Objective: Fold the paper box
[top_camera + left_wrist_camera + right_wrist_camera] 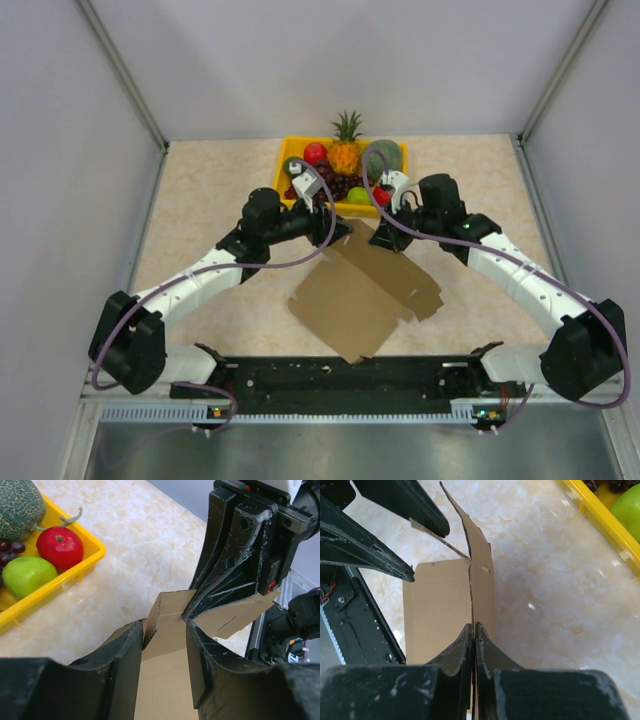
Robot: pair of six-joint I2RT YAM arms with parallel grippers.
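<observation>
Two grippers are meeting at the far edge of the box (365, 290), which is lying partly folded on the table (200, 210), just in front of the tray (350, 210) of fruit. My right gripper (473, 627) is pinching a raised flap edge-on, jaws closed tight on the cardboard. My left gripper (165, 630) is straddling another upturned flap, jaws standing roughly half apart with only the thin flap between them and empty space beside it. They are not squeezing it.
</observation>
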